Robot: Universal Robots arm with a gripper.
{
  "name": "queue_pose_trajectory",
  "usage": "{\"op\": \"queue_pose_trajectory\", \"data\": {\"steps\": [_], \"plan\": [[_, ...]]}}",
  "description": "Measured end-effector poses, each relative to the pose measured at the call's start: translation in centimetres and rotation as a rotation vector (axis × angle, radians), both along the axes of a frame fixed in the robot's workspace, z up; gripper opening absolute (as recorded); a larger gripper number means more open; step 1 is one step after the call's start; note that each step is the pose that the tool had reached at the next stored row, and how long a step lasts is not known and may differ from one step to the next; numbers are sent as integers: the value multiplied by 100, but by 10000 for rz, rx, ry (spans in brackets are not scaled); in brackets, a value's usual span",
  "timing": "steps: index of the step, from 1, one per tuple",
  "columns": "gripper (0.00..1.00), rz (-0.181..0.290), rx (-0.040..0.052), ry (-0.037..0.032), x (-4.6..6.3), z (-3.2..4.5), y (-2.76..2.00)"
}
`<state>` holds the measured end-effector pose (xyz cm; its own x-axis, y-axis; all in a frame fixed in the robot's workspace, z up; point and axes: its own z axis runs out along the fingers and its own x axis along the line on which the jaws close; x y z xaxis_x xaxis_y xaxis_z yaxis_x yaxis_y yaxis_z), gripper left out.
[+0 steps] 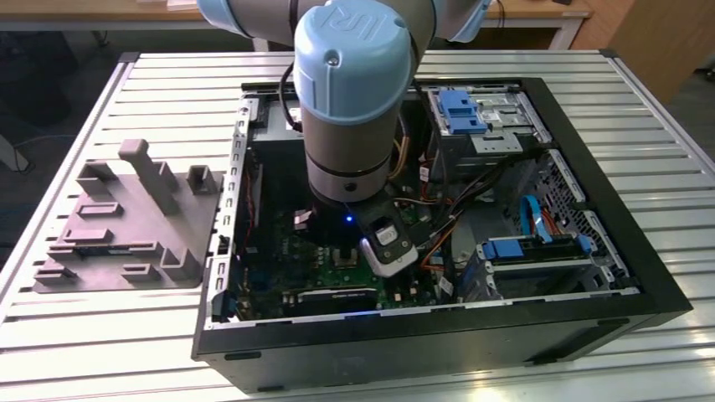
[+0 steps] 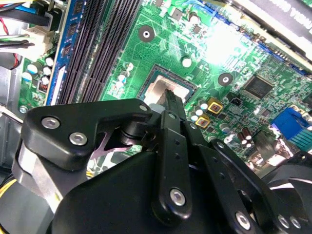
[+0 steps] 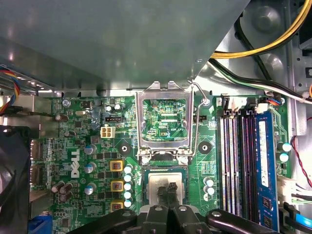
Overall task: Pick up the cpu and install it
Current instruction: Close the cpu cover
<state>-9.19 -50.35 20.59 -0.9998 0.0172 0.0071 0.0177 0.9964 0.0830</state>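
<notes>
The cpu (image 3: 155,183) is a pale silvery square lying flat in the open socket of the green motherboard (image 3: 97,146); it also shows in the second wrist view (image 2: 157,89). My gripper (image 3: 170,188) hangs straight over it with its black fingers drawn together, their tips at the chip's top (image 2: 170,96). I cannot tell whether the tips touch the chip. The socket's metal load frame (image 3: 163,92) stands flipped open behind the socket, its wire lever (image 3: 197,117) raised beside it. In the exterior view the arm (image 1: 352,109) reaches down into the open computer case (image 1: 604,167).
Black memory slots (image 3: 236,161) and a blue one (image 3: 263,165) run beside the socket. Yellow and black cables (image 3: 263,41) cross above it, and a grey metal cover (image 3: 122,44) overhangs. A grey plastic tray with posts (image 1: 123,226) sits on the slatted table at the exterior view's left.
</notes>
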Motion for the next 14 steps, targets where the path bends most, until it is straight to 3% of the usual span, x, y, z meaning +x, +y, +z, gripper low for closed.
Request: {"op": "queue_pose_trajectory", "data": {"steps": [10,14], "plan": [[11,0,-1,0,0,3,0],[11,0,0,0,0,156,0]]}}
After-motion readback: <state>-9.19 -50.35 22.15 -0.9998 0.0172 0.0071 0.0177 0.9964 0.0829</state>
